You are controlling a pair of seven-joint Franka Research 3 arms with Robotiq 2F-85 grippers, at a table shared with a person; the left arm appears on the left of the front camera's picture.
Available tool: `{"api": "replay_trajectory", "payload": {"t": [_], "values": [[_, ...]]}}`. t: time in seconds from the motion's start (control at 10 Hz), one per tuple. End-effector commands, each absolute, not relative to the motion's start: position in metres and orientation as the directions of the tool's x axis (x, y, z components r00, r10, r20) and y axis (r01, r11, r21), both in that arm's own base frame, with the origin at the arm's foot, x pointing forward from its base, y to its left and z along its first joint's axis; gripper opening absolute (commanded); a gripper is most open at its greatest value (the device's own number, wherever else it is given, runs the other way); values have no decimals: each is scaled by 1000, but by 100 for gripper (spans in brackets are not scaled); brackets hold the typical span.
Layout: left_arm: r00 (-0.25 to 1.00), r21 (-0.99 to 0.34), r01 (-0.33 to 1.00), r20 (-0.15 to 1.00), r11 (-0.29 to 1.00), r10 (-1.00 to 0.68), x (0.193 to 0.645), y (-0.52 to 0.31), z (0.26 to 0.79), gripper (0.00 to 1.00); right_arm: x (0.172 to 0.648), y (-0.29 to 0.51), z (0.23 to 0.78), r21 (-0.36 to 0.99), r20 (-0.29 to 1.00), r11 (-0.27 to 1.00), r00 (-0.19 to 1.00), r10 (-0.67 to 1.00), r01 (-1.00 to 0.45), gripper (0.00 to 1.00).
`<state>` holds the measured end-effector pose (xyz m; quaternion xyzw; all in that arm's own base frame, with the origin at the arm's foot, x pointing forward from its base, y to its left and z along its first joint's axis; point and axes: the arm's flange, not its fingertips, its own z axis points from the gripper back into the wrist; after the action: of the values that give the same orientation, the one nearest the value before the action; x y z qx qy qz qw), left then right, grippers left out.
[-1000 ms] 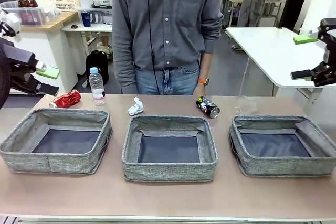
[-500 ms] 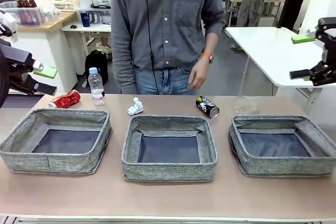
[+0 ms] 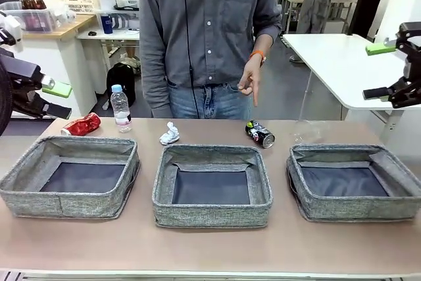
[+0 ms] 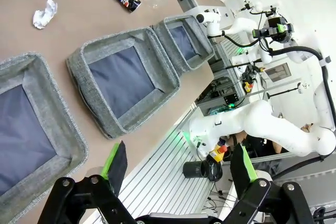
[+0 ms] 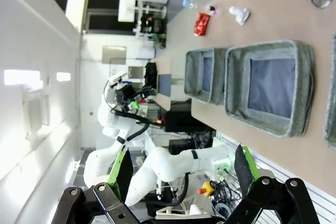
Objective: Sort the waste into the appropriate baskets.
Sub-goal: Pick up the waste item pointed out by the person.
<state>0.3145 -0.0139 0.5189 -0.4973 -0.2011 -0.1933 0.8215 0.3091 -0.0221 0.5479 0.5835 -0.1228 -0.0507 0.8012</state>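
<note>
We see the person's hand [image 3: 250, 80] newly raised, pointing at the dark drink can [image 3: 260, 133], likely the first pick; left hand [image 4: 178, 163] and right hand [image 5: 184, 166] gape empty.

Three baskets are counted on the table [image 3: 210, 249]: a left basket [image 3: 68, 143], a middle basket [image 3: 210, 152] and a right basket [image 3: 355, 152]. Two cans are seen, one red can [image 3: 82, 124] and one dark can [image 3: 260, 133]. One bottle [image 3: 120, 108], one paper wad [image 3: 170, 133] and one clear cup [image 3: 308, 132] are counted. Two tools are shown, the left tool [image 3: 58, 100] and the right tool [image 3: 380, 70]. One hand [image 3: 250, 82] of one person [image 3: 204, 24] is seen.
</note>
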Motion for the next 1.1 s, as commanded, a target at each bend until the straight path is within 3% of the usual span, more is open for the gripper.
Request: {"api": "replay_trajectory", "payload": {"t": [0.0, 0.7, 0.9, 1.0], "values": [[830, -735, 541, 544, 410, -119, 317, -15, 519, 100, 313, -20, 549, 950, 165, 297, 961, -221, -95, 100], [830, -735, 541, 544, 410, -119, 317, -15, 519, 100, 309, -22, 548, 948, 138, 313, 965, -224, -63, 100], [830, -735, 541, 544, 410, -119, 317, -15, 519, 100, 344, 35, 546, 738, 247, 671, 953, -175, -68, 100], [830, -735, 541, 544, 410, -119, 317, -15, 519, 100, 370, 78, 539, 568, 339, 813, 937, -90, -127, 100]]}}
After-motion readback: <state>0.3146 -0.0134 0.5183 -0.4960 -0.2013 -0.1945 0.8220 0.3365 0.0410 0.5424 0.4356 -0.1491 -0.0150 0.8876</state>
